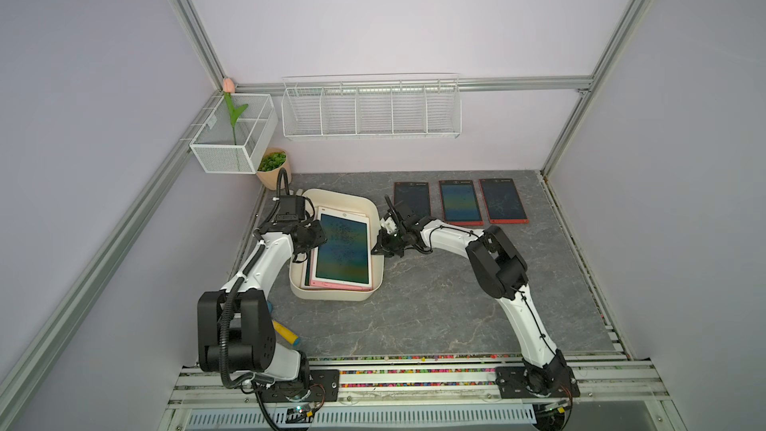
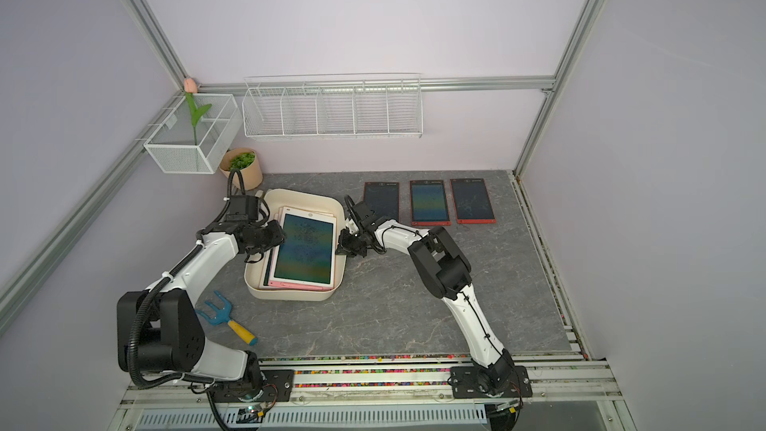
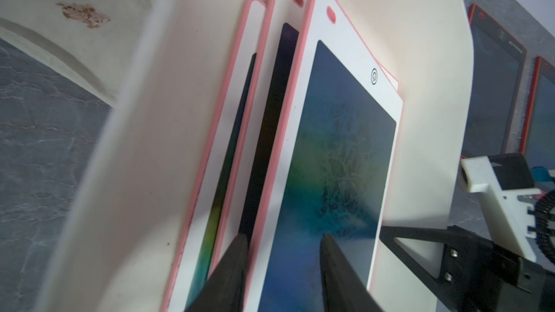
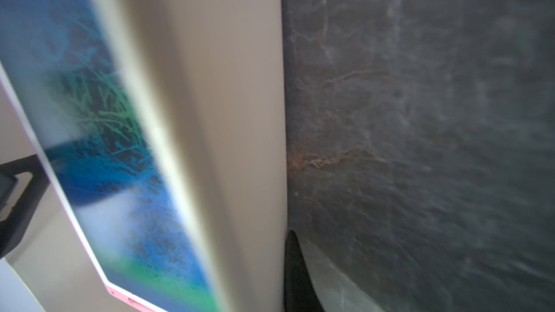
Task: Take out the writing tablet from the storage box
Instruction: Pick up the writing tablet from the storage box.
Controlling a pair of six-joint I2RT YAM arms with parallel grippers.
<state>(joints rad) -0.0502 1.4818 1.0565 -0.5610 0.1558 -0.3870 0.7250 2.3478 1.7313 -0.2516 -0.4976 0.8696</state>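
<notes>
Two arms reach in from the near rail over a grey, veined, stone-look table (image 1: pixel 435 308). Nearest, on the left, a small blue garden fork (image 2: pixel 215 309) with a yellow handle lies flat.

Left of centre sits the storage box (image 1: pixel 331 294): cream plastic, smooth rim, rounded corners, shallow walls. Inside is a fanned stack of flat pink-edged tablets (image 3: pixel 240 91) with white faces. The writing tablet (image 1: pixel 342 250) lies on top and askew, still in the box, its glossy dark screen scribbled blue-green.

The left gripper (image 3: pixel 282 243) straddles that tablet's left long edge, one black finger over the screen and one beside the edge. Cannot tell whether the pads press.

The right gripper (image 1: pixel 379 247) is clamped narrow on the box's right wall, one finger inside and one against the outer face.

Further back, three red-framed tablets (image 1: pixel 460 203) lie flat in a row, apart from one another.

At the far left corner stands a tan round pot (image 1: pixel 269 178) with green leaves. Above it hangs a white mesh basket (image 1: pixel 224 155) holding a pink tulip (image 1: pixel 228 84). Beside that, a long wire rack (image 1: pixel 373 118) with dividers hangs on the wall.
</notes>
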